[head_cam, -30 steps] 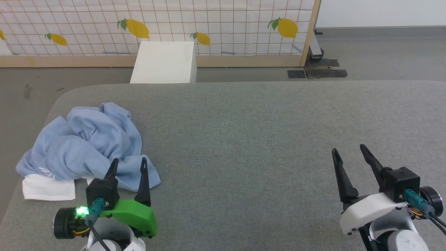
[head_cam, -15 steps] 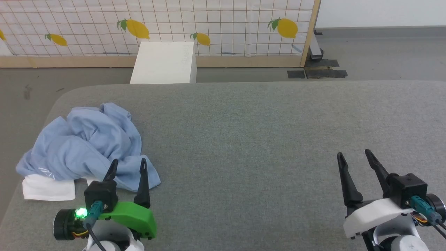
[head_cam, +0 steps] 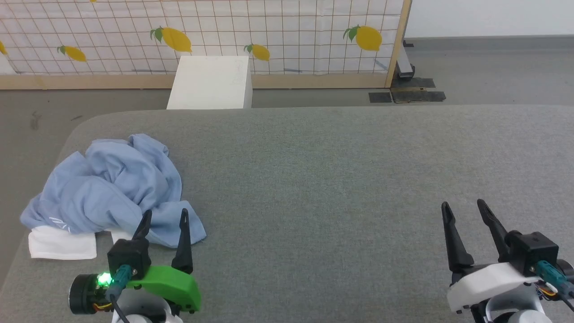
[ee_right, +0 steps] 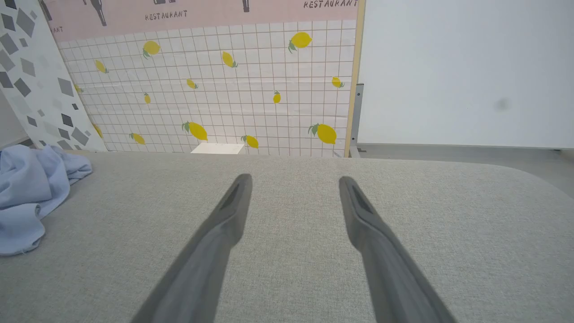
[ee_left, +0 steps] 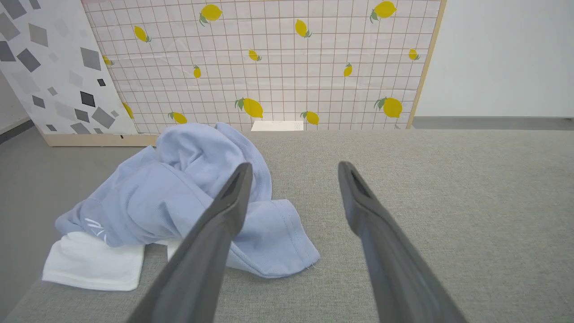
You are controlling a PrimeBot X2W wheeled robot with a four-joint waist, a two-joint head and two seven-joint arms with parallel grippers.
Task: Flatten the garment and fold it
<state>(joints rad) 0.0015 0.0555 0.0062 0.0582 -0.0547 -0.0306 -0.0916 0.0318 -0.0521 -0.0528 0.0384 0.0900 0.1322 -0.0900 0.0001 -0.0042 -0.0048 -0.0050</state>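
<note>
Shirt (head_cam: pixel 107 188) lt blue w/ white piece (head_cam: pixel 63 244) at near edge. Desk (head_cam: pixel 336 179) under shirt: grey weave. Screen (head_cam: pixel 287 18) beyond shirt: white, thin grid, yellow lemons (head_cam: pixel 367 37), green leaves. Box (head_cam: pixel 210 80) white. Left pincer (head_cam: pixel 165 214) black, green mount (head_cam: pixel 172 280); right pincer (head_cam: pixel 463 204) black, white mount (head_cam: pixel 489 280).

Place: a robot test lab with a staged set, not a lived-in room.
Backdrop: lemon panel (head_cam: pixel 278 27) across the top of the head view, a printed sheet in a wood frame (head_cam: pixel 400 40), standing on the floor (head_cam: pixel 493 67).
Other panels: diamond panel (ee_left: pixel 49 67) at upper left of the left wrist view; pink band (ee_right: pixel 202 13) with the word "RESTAURANT" at the top of the right wrist view.
Room: plain white wall (ee_right: pixel 462 72) at upper right; grey floor.
Work surface: table (head_cam: pixel 336 179) in grey cloth, with rounded corners.
Floor items: white box (head_cam: pixel 210 83) behind the table; black mats (head_cam: pixel 406 95) at the foot of the frame.
Machines: left gripper (head_cam: pixel 166 212) and right gripper (head_cam: pixel 463 203) in the lower corners, with bare cables and a green light.
</note>
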